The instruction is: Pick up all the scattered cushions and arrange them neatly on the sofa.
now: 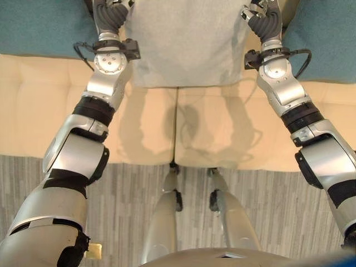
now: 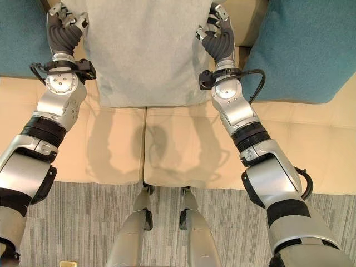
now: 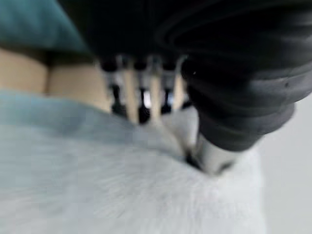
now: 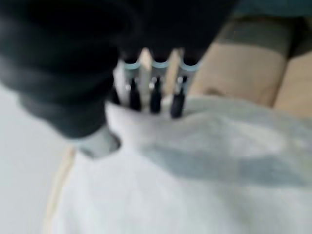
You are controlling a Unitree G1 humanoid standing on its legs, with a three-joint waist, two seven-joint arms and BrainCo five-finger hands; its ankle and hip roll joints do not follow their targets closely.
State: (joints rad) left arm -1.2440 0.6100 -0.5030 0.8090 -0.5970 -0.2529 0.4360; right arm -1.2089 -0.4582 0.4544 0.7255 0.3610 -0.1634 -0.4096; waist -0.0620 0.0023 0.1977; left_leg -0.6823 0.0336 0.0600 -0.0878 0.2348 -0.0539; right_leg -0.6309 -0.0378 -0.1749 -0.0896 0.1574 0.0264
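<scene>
- A pale grey cushion (image 1: pixel 186 41) stands against the back of the cream sofa (image 1: pixel 222 133), its lower edge resting on the seat just above the seam between the two seat pads.
- The left hand (image 1: pixel 111 15) is opening to let go of the cushion's upper left corner; in the left wrist view its fingers (image 3: pixel 141 100) curl over the top edge of the grey fabric while the thumb (image 3: pixel 212 158) rests against the near face.
- The right hand (image 2: pixel 218 33) is opening to let go of the opposite upper corner in the same way; in the right wrist view the fingers (image 4: pixel 155 95) hook over the edge and the thumb (image 4: pixel 100 142) rests against the fabric.
- A teal cushion (image 1: pixel 41 28) leans on the sofa back just left of the grey one.
- A second teal cushion (image 2: pixel 303 53) sits just right of it, close to the right wrist.
- Below the sofa's front edge lies a grey striped floor (image 2: pixel 83 222).
</scene>
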